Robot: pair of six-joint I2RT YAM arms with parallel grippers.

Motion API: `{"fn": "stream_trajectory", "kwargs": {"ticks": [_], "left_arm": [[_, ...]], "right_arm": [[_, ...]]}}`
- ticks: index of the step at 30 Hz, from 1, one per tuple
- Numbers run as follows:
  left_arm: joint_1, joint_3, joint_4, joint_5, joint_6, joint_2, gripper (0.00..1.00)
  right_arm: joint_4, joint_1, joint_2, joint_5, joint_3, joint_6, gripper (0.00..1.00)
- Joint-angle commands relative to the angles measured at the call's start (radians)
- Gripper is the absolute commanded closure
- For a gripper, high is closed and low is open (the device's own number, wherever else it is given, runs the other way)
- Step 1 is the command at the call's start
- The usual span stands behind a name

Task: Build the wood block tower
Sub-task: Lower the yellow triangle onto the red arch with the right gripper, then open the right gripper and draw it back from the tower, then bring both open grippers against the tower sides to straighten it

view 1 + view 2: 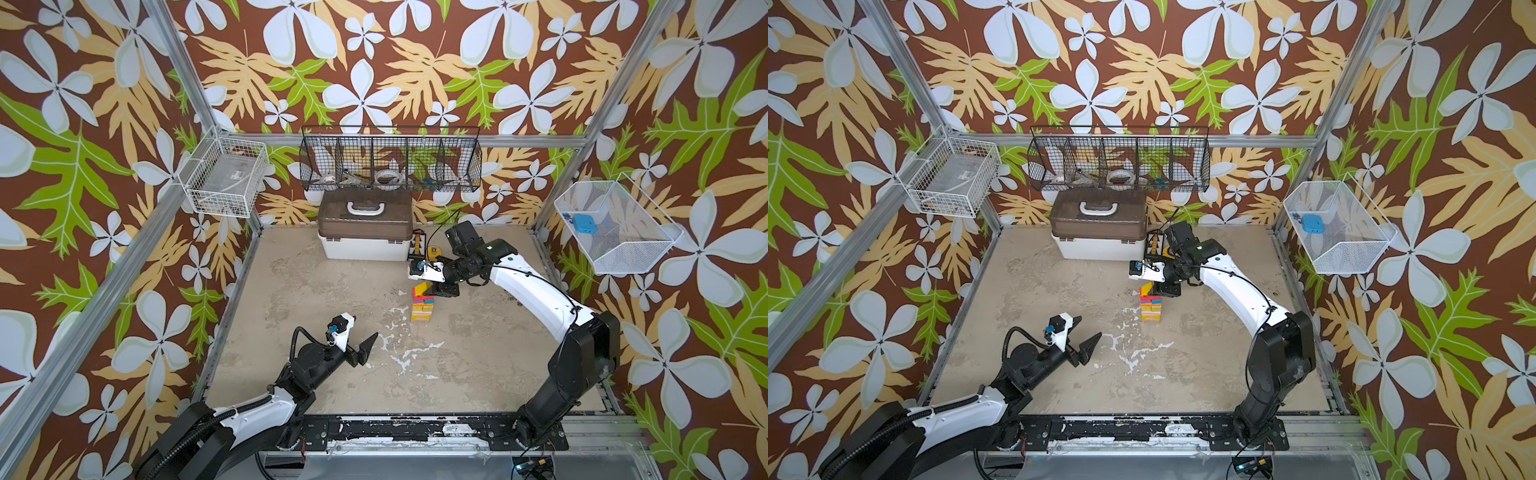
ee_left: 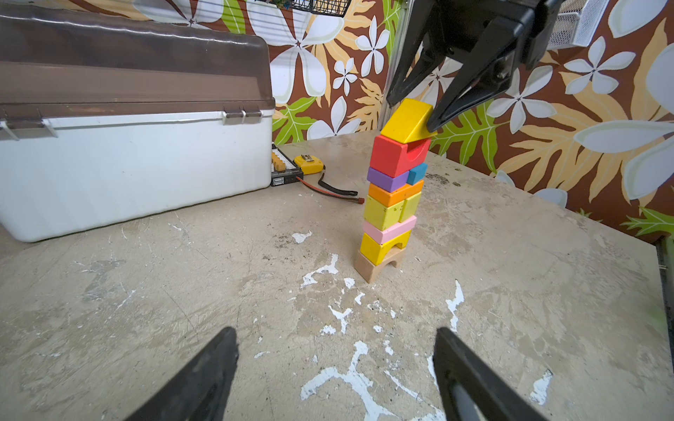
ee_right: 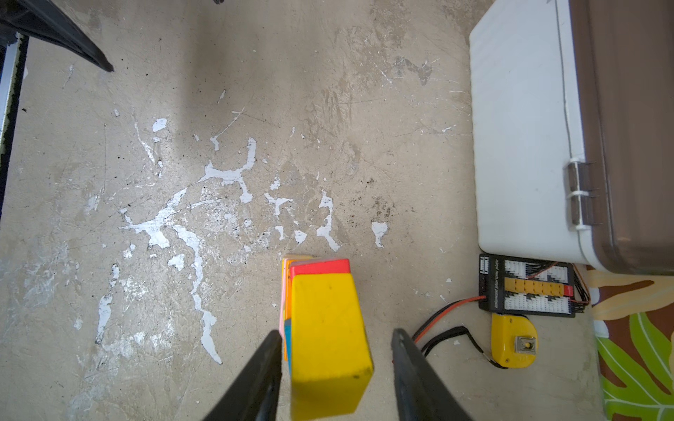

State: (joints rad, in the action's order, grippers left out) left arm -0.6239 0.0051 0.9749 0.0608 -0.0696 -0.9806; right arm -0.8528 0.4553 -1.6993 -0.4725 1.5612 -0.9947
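My right gripper (image 3: 336, 332) is directly over the tower (image 2: 392, 207), jaws parted to either side of the yellow roof piece (image 2: 406, 122) with a gap showing on each side, so it grips nothing. My left gripper (image 2: 335, 330) is spread wide and empty, low over the table (image 2: 182, 291), well apart from the tower. The tower stands on a plain wood arch (image 2: 375, 266), near the white box (image 2: 127, 164).

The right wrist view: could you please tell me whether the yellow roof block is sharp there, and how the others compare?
In the right wrist view the yellow roof block blurs toward its near end while the tabletop is crisp; in the left wrist view the tower is sharp but the white box bows from lens distortion; in both top views lighting is even, the tower small.
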Motion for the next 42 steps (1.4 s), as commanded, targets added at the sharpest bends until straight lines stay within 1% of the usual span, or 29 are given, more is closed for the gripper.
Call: {"fn": "stream_trajectory", "kwargs": {"ticks": [1,8,11,12,14,15,16,17,19,21,22,23,25,27,28,31,33,35,37,39,42], "left_arm": [[0.000,-0.006,0.013,0.002,0.009,-0.003,0.15],[0.000,-0.004,0.011,0.001,0.008,-0.007,0.16],[0.000,-0.001,0.006,-0.014,0.001,-0.005,0.16],[0.000,0.002,-0.003,-0.026,-0.007,0.000,0.17],[0.000,0.016,-0.035,-0.074,-0.036,0.021,0.18],[0.000,0.029,-0.068,-0.121,-0.066,0.037,0.18],[0.000,0.048,-0.115,-0.167,-0.122,0.064,0.17],[0.000,0.066,-0.159,-0.194,-0.162,0.090,0.16],[0.000,0.110,-0.270,-0.219,-0.256,0.154,0.14],[0.000,0.139,-0.345,-0.229,-0.343,0.207,0.13],[0.000,0.149,-0.371,-0.221,-0.373,0.227,0.12],[0.000,0.157,-0.393,-0.215,-0.396,0.238,0.12],[0.000,0.178,-0.439,-0.213,-0.438,0.242,0.12],[0.000,0.197,-0.469,-0.204,-0.461,0.217,0.12],[0.000,0.209,-0.475,-0.199,-0.469,0.193,0.12],[0.000,0.248,-0.476,-0.177,-0.500,0.113,0.14],[0.000,0.273,-0.459,-0.152,-0.513,0.054,0.15],[0.000,0.305,-0.446,-0.121,-0.523,-0.008,0.16],[0.000,0.344,-0.440,-0.106,-0.531,-0.075,0.18],[0.000,0.383,-0.441,-0.094,-0.534,-0.138,0.18],[0.000,0.427,-0.437,-0.082,-0.533,-0.221,0.18]], "right_arm": [[0.000,0.000,-0.001,-0.015,0.003,0.010,0.52],[0.002,0.005,0.002,-0.037,0.033,0.030,0.54],[0.027,0.004,0.040,-0.061,0.066,0.090,0.54],[0.053,0.003,0.061,-0.059,0.068,0.132,0.55],[0.160,-0.007,0.113,-0.039,0.038,0.266,0.55],[0.236,-0.014,0.149,-0.025,0.002,0.355,0.54],[0.346,-0.025,0.187,-0.011,-0.050,0.465,0.53],[0.429,-0.032,0.230,0.018,-0.102,0.563,0.53],[0.642,-0.039,0.328,0.126,-0.250,0.781,0.54],[0.804,-0.038,0.432,0.241,-0.388,0.961,0.49],[0.855,-0.038,0.480,0.302,-0.452,1.040,0.51],[0.879,-0.039,0.514,0.335,-0.495,1.098,0.55],[0.876,-0.038,0.579,0.391,-0.568,1.169,0.60],[0.823,-0.040,0.630,0.496,-0.617,1.247,0.69],[0.802,-0.041,0.659,0.529,-0.647,1.263,0.72],[0.825,-0.043,0.763,0.624,-0.788,1.348,0.75],[0.868,-0.041,0.821,0.636,-0.895,1.396,0.79],[0.935,-0.042,0.866,0.611,-0.990,1.439,0.82],[0.994,-0.042,0.887,0.580,-1.069,1.478,0.82],[1.036,-0.043,0.886,0.557,-1.108,1.491,0.82],[1.057,-0.042,0.860,0.559,-1.124,1.490,0.81]]}}
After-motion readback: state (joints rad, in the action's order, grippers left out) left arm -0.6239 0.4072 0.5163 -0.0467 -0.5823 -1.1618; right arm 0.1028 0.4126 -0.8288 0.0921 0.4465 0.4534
